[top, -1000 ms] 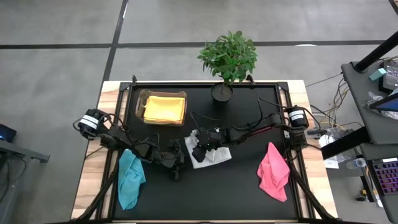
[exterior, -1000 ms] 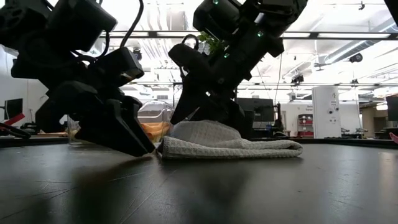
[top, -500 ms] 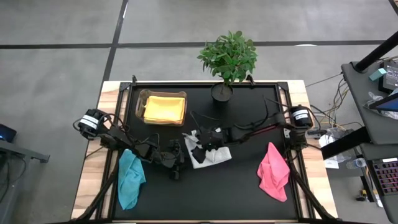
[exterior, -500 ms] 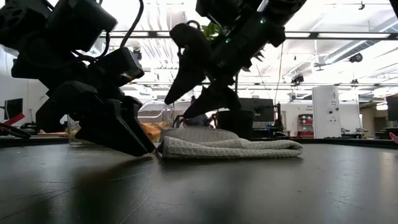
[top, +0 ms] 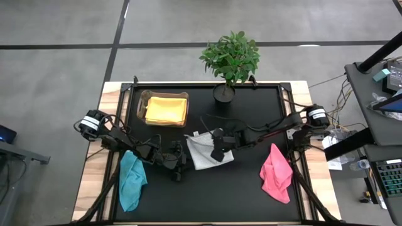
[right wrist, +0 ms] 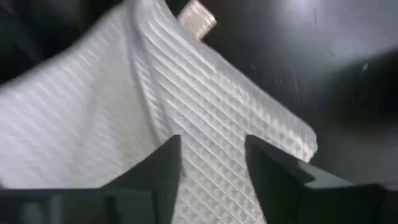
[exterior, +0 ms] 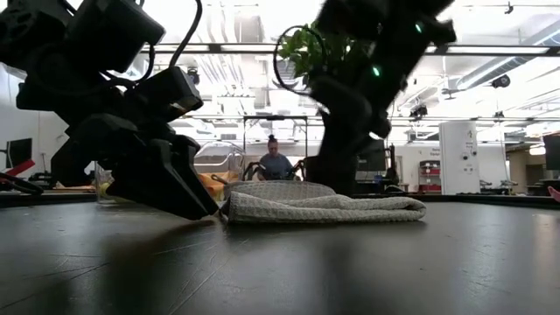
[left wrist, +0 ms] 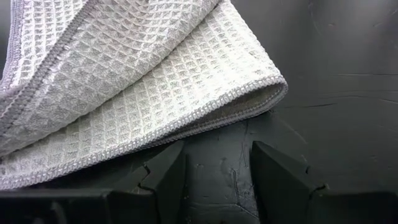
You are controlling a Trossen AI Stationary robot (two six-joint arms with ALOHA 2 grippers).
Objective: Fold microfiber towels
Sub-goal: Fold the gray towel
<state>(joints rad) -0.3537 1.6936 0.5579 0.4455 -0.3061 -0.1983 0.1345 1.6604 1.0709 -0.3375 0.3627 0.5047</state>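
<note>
White-grey towel (top: pixel 204 152) is laid mid-desk (top: pixel 251 188), folded over once; the doubled layers and hemmed edge are seen up close in the left wrist view (left wrist: pixel 124 87). Fold judged partly done, not yet squared.

Left pincer (top: pixel 180 164) is held low at the towel's near-left edge, fingers spread with only bare desk between them; nothing is gripped. It is seen resting at desk level just beside the towel (exterior: pixel 324 206) in the low view.

Right pincer (top: pixel 217 150) is positioned over the towel's right part, fingers spread either side of the cloth surface (right wrist: pixel 205 124); whether cloth is actually pinched cannot be told.

Other towels: teal (top: pixel 132 181) at the left edge, pink (top: pixel 276 174) at the right, both crumpled and unfolded. Yellow one (top: pixel 166 110) is already laid flat in the clear box (top: pixel 141 108). Potted plant (top: pixel 230 59) is parked at the back. A person (exterior: pixel 276 159) is seen far behind the desk.

Next move, as judged: a free edge must be pinched and carried across for a second fold, with the left pincer kept on the hem as anchor. Risk: layers dragged apart if only the top ply is caught.
</note>
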